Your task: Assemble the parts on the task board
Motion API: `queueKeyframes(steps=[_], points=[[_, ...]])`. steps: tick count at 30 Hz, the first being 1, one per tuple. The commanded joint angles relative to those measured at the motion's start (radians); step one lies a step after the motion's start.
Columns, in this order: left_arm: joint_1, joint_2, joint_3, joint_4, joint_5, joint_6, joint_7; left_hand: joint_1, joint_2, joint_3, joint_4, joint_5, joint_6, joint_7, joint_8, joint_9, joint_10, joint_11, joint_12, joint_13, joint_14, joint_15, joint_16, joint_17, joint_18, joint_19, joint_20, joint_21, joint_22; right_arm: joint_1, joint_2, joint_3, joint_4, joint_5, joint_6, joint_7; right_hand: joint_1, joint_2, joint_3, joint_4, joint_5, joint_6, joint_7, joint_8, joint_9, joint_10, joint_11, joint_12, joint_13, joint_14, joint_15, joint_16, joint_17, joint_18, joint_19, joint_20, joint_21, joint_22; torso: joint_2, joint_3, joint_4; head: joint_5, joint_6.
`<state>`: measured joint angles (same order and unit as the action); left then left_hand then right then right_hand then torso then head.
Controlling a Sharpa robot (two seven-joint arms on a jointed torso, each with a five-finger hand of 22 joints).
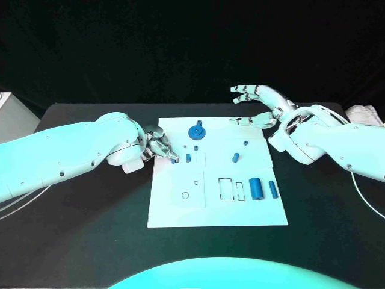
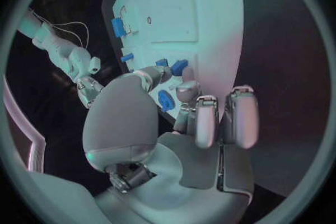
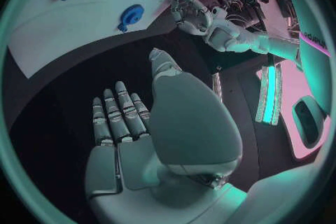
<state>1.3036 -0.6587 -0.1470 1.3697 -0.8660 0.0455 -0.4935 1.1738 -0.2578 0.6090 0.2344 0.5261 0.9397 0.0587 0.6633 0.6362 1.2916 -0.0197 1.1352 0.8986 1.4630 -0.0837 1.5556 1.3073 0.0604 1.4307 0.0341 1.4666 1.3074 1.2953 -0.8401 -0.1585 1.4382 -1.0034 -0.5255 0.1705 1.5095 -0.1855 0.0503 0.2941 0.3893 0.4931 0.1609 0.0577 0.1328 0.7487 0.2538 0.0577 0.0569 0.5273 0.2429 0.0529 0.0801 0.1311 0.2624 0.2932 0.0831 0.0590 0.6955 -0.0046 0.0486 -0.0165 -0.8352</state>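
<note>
The white task board (image 1: 180,211) lies in the middle of the table. My left hand (image 1: 158,146) rests at its left edge and pinches a small blue part (image 1: 174,160) at its fingertips (image 2: 187,89); that part (image 2: 179,67) sits just above the board. A round blue gear-like part (image 1: 197,131) stands at the board's far side, close to the left hand (image 3: 189,11). Two blue cylinders (image 1: 255,188) lie at the near right, and several small blue pegs (image 1: 235,158) are spread over the middle. My right hand (image 1: 262,105) hovers past the far right corner, fingers spread, holding nothing.
A white box (image 1: 0,114) stands off the table's far left corner. Rectangular cutouts (image 1: 226,187) and an oval hole (image 1: 186,195) mark the board's near half. The gear (image 3: 131,14) and the board (image 3: 84,33) lie ahead of my open right palm (image 3: 140,140).
</note>
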Motion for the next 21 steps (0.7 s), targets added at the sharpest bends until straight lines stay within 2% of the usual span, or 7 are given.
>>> queueKeyframes(steps=[1, 11, 16, 21], points=[[-0.002, -0.006, 0.002, 0.009, 0.020, -0.008, 0.016, 0.002, 0.009, 0.215, -0.208, 0.007, -0.006, 0.000, 0.004, 0.006, -0.012, 0.001, -0.010, -0.009, 0.096, 0.008, -0.005, 0.226, -0.006, -0.012, 0.001, -0.008, 0.050, -0.001, -0.001, 0.000, 0.002, 0.003, 0.006, 0.012, 0.001, 0.009, 0.005, -0.001, -0.003, 0.008, 0.135, 0.006, 0.001, 0.007, 0.000, 0.001, 0.002, 0.002, -0.001, 0.000, -0.001, -0.015, -0.004, 0.000, 0.004, -0.001, -0.001, -0.0008, 0.0001, -0.001, -0.001], [-0.004, -0.028, 0.014, 0.026, 0.060, -0.039, 0.061, 0.003, 0.008, 0.230, -0.220, 0.012, -0.011, 0.005, 0.000, 0.007, -0.029, 0.005, -0.027, -0.029, 0.094, 0.011, -0.008, 0.220, -0.003, -0.022, 0.002, -0.015, 0.038, -0.002, -0.003, 0.000, 0.003, 0.010, 0.005, 0.015, 0.001, 0.011, 0.006, -0.001, -0.003, 0.010, 0.136, 0.006, 0.001, 0.008, 0.000, 0.001, 0.002, 0.003, -0.001, 0.000, -0.001, -0.015, -0.005, 0.000, 0.004, -0.001, -0.001, 0.0000, 0.0006, -0.002, 0.001], [-0.007, -0.037, 0.016, 0.038, 0.067, -0.080, 0.102, 0.006, 0.010, 0.237, -0.226, 0.013, -0.010, 0.005, 0.000, 0.008, -0.025, 0.005, -0.022, -0.022, 0.096, 0.011, -0.005, 0.226, -0.005, -0.016, 0.003, -0.011, 0.046, -0.002, -0.004, 0.000, 0.003, 0.011, 0.004, 0.016, 0.001, 0.011, 0.006, -0.001, -0.003, 0.010, 0.136, 0.006, 0.001, 0.008, 0.000, 0.001, 0.002, 0.003, -0.001, 0.000, -0.001, -0.015, -0.005, 0.000, 0.004, -0.001, -0.002, 0.0014, 0.0012, -0.002, 0.000], [-0.015, -0.049, 0.017, 0.056, 0.065, -0.127, 0.150, 0.008, 0.011, 0.240, -0.229, 0.012, -0.008, 0.006, 0.001, 0.008, -0.023, 0.005, -0.020, -0.019, 0.096, 0.012, -0.004, 0.228, -0.006, -0.013, 0.003, -0.009, 0.050, -0.003, -0.005, 0.000, 0.003, 0.012, 0.004, 0.016, 0.001, 0.011, 0.006, -0.001, -0.003, 0.010, 0.136, 0.006, 0.001, 0.008, 0.000, 0.001, 0.002, 0.003, -0.001, 0.000, -0.001, -0.015, -0.005, 0.000, 0.004, -0.001, -0.002, 0.0010, 0.0015, -0.003, 0.003]])
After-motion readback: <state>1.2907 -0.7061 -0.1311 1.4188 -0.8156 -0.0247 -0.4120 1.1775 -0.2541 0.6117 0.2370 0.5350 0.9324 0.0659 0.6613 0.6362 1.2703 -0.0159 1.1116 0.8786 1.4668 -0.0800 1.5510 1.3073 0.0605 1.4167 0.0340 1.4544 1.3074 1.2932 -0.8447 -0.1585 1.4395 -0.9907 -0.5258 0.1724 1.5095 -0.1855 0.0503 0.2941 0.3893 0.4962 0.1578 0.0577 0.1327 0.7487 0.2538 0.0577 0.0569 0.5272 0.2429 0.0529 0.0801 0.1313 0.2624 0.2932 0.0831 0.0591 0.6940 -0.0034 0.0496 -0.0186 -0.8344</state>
